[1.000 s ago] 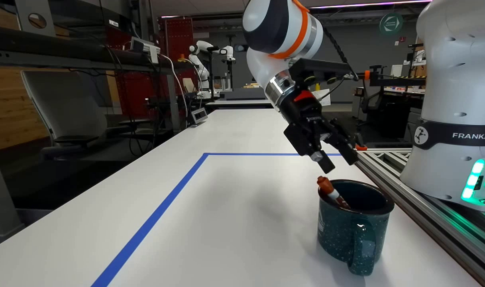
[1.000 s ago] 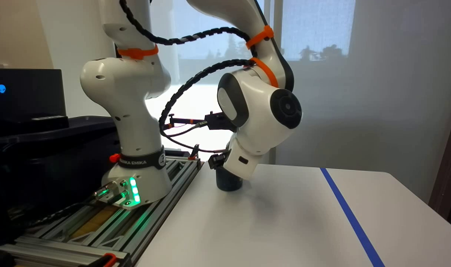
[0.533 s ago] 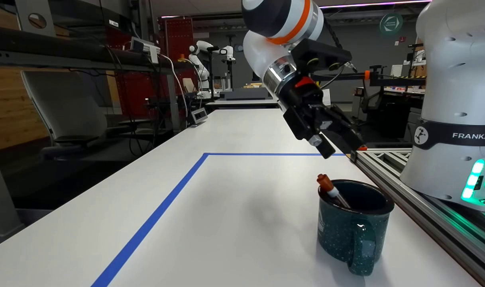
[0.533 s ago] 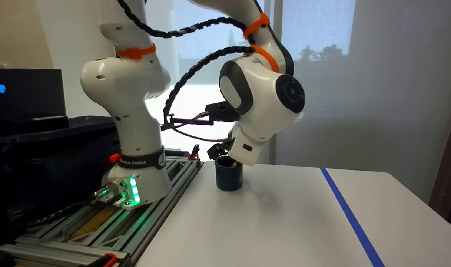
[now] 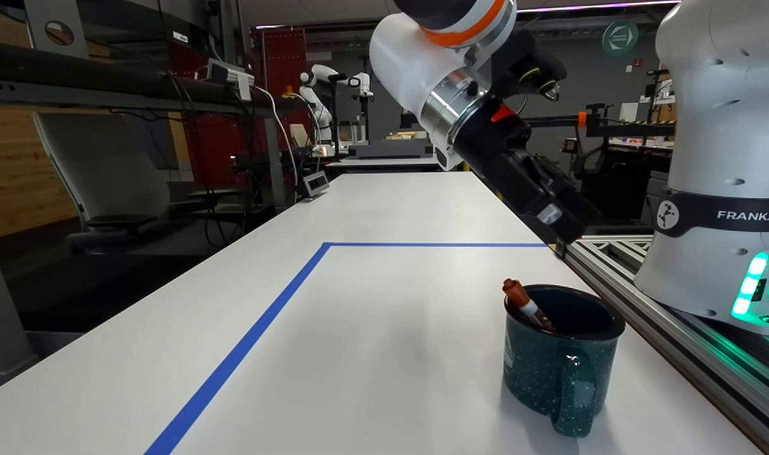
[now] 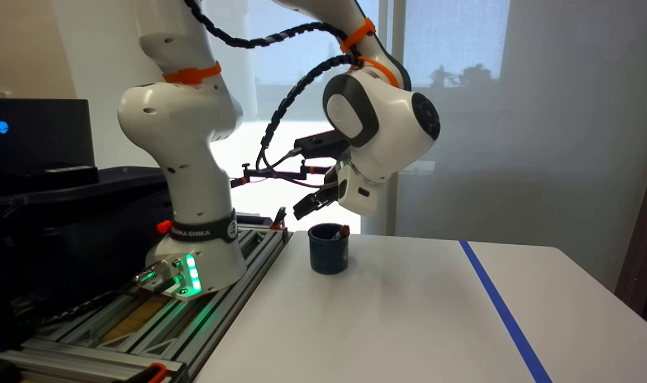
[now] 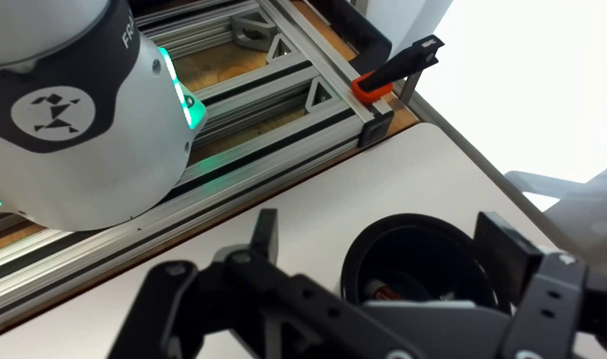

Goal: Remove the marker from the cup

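Cup [image 5: 539,366] near table edge [image 5: 680,373], marker [image 5: 519,296] protruding, gap below pincer [image 7: 386,240]

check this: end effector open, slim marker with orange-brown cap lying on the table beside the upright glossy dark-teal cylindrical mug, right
Not quite: the marker leans inside the mug, capped end above the rim, as an exterior view shows. The end effector is indeed open and the mug upright.
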`<action>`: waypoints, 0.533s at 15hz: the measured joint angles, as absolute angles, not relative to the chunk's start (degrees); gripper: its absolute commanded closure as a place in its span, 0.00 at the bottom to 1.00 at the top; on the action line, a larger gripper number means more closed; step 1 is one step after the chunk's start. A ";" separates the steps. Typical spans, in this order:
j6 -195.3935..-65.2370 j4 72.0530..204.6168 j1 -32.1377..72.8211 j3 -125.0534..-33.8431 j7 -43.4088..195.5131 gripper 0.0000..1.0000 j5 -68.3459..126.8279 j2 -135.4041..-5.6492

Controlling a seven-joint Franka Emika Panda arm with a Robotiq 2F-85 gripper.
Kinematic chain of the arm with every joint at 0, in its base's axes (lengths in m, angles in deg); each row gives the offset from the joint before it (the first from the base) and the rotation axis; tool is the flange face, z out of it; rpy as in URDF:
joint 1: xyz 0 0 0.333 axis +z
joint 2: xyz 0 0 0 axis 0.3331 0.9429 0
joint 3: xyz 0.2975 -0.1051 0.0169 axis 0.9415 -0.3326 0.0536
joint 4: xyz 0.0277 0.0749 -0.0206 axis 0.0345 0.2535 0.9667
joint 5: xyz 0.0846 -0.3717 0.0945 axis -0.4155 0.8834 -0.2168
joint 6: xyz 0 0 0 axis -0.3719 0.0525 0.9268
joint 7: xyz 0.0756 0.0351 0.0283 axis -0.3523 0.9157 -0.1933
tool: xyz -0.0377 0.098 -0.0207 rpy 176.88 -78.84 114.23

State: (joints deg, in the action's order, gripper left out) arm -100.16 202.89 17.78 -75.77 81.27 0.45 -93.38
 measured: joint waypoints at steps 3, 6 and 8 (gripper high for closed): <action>-101.33 202.89 19.27 -74.42 80.29 0.00 0.41 -93.66; -105.57 202.92 20.40 -73.49 77.78 0.00 0.41 -93.54; -109.14 202.93 20.88 -73.07 75.86 0.00 0.41 -93.25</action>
State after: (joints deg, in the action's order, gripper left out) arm -109.14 202.93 20.88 -73.07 75.86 0.41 -93.25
